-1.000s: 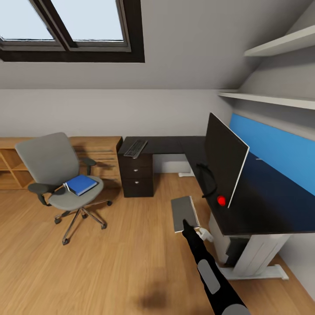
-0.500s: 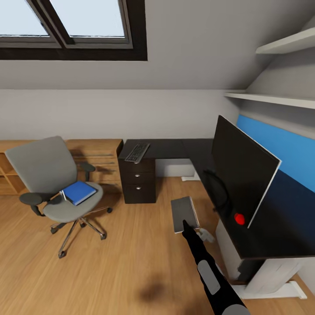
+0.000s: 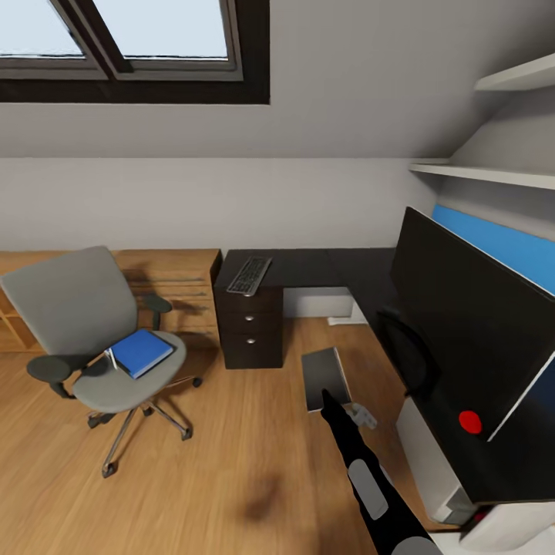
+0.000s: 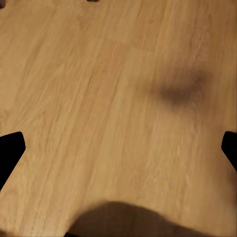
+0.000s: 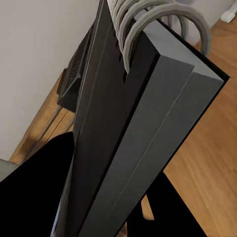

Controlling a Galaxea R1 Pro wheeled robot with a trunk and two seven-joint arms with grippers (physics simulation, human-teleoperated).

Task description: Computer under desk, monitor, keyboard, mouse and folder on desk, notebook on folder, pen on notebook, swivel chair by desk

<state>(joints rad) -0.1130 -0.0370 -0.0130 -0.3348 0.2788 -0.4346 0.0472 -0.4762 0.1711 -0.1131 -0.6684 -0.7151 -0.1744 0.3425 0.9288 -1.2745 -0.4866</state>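
Spiral notebook (image 3: 324, 377): clamped edgewise in right gripper (image 3: 330, 399) fingers; blue folder (image 3: 139, 352), on swivel chair (image 3: 92, 331), lies well leftward; left gripper (image 4: 118, 148) fingers spread, empty.

My left wrist camera looks down on the wooden floor (image 4: 98, 98), its light planks running slantwise across the picture. A soft dark shadow (image 4: 180, 89) smudges the boards, and a broader one (image 4: 123, 219) spreads along the edge nearest me. My left gripper (image 4: 118, 148) stands wide apart, one black fingertip (image 4: 9, 148) at each side, with nothing but bare floor between them
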